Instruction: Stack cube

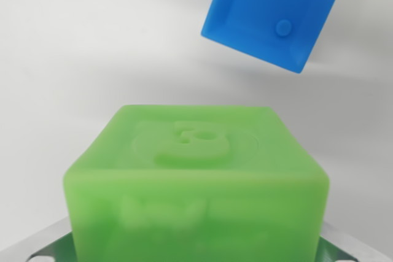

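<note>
Green cube (196, 179): centre-bottom of wrist view, square-on, embossed top face up; no long axis.
End effector (196, 251): metal fingers (43, 243) at 7 and 5 o'clock flank the green cube's lower corners; contact hidden, grip state cannot be told.
Blue cube (274, 13): at 1 o'clock, on white worktop (80, 53), rotated, studded face visible, well apart.

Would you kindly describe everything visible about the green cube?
The green cube fills the lower middle of the wrist view, close to the camera. It looks like soft, matte, slightly translucent plastic with rounded edges. Its top bears a raised emblem inside a ring; the front face has blurred embossing. Metal jaws show at its bottom corners, apparently gripping it. It sits apart from the blue cube.
</note>
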Available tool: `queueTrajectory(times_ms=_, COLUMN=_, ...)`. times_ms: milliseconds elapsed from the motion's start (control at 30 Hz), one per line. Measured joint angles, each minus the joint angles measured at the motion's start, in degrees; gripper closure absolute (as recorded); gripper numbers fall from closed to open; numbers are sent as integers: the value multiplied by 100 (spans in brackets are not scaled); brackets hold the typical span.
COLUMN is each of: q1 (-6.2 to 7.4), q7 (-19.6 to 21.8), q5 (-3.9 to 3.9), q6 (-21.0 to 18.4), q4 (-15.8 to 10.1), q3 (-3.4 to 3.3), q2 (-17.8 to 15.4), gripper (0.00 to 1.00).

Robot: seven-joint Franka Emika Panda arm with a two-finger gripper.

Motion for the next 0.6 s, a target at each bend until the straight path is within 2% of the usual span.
queueTrajectory(times_ms=600, q1=0, q7=821, q5=60, q6=-418, q4=689, q3=-99, q2=265, gripper=100)
